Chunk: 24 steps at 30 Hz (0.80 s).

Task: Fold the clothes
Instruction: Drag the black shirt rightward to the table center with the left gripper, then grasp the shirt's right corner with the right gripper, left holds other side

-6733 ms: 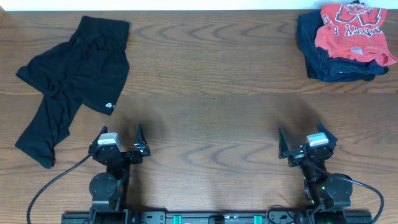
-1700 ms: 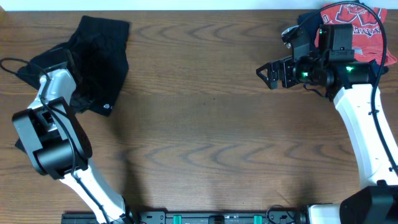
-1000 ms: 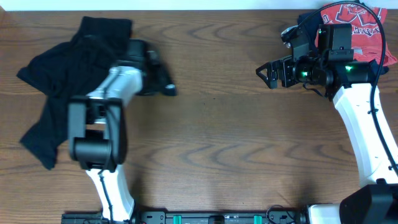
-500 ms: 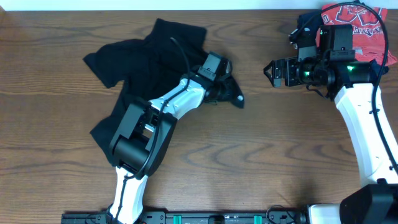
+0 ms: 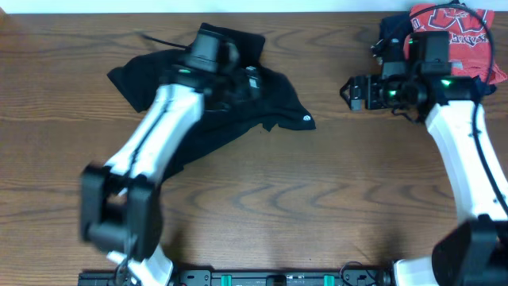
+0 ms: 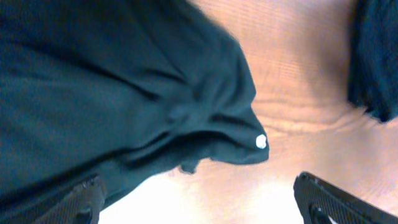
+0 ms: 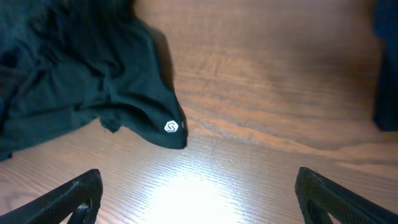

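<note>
While left claw and right claw gape, soft black trousers lie crumpled.

Just left of centre on the table: trousers, logo at their right tip. Far right corner: T-shirt atop folded garment.

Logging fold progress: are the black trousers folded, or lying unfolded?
Unfolded: the black trousers lie rumpled in an uneven heap on the table, the corner with the white logo sticking out.
</note>
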Available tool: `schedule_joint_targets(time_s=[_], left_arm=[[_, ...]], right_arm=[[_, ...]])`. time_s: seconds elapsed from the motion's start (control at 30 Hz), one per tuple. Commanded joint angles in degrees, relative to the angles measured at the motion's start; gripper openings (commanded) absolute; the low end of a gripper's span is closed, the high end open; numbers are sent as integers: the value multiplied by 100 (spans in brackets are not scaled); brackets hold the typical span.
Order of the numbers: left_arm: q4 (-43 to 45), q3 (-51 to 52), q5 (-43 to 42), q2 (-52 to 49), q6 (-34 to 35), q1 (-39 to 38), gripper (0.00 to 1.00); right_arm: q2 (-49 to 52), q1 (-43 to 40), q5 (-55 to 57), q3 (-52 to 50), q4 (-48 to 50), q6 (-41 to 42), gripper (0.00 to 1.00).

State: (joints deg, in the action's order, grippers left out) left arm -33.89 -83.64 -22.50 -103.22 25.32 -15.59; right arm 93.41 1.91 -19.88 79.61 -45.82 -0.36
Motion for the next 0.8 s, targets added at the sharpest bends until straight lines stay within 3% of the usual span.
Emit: schedule_joint_targets(time_s=[0.0,0.2,0.33,0.47,0.77], left_arm=[[-553,-72,-46,538,-560,275,98],[-1871,-72,31,861,-1224,498,98],[-2540,74,1056,811,-1263,501,98],[-2761,251,1558,811,-1228,667,98],[-2822,280,1888,811,-1220,1128,98]], right_arm=[[398,229,-9,87,-17,105,95],[1121,592,-7,87,332,122,91],[1637,844,-9,87,671,256,83],[2024,1084,-37,87,916,330,71],[2564,1600,586,87,1268,592,70]])
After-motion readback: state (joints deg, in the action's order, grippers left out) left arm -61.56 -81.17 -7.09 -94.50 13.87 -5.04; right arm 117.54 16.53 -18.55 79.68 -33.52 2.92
